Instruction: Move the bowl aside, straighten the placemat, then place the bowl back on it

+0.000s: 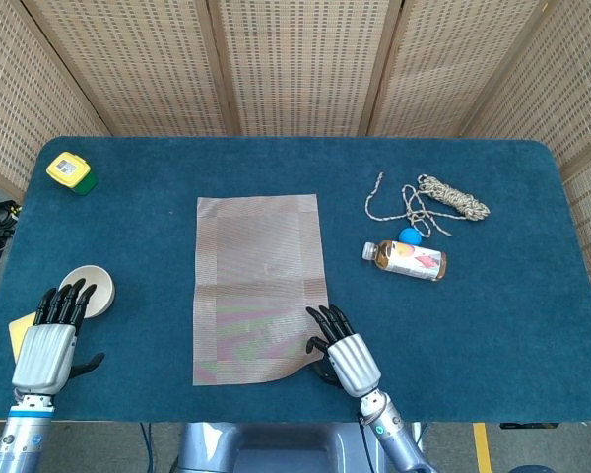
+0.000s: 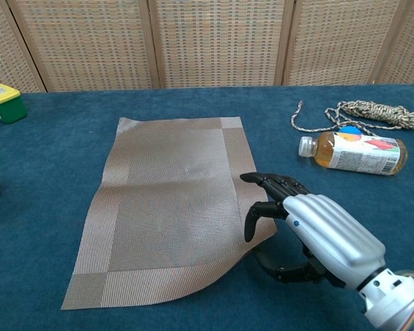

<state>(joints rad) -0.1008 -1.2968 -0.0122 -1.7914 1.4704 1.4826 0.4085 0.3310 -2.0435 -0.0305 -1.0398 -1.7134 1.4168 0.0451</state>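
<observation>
staged lab tabletop, blue cloth-covered table (image 1: pixel 492 325), woven screen panels (image 1: pixel 295 64) behind

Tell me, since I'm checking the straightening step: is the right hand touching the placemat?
Touching. The chest view shows the right hand pinching the placemat's lifted near corner, fingers on top and thumb beneath.
</observation>
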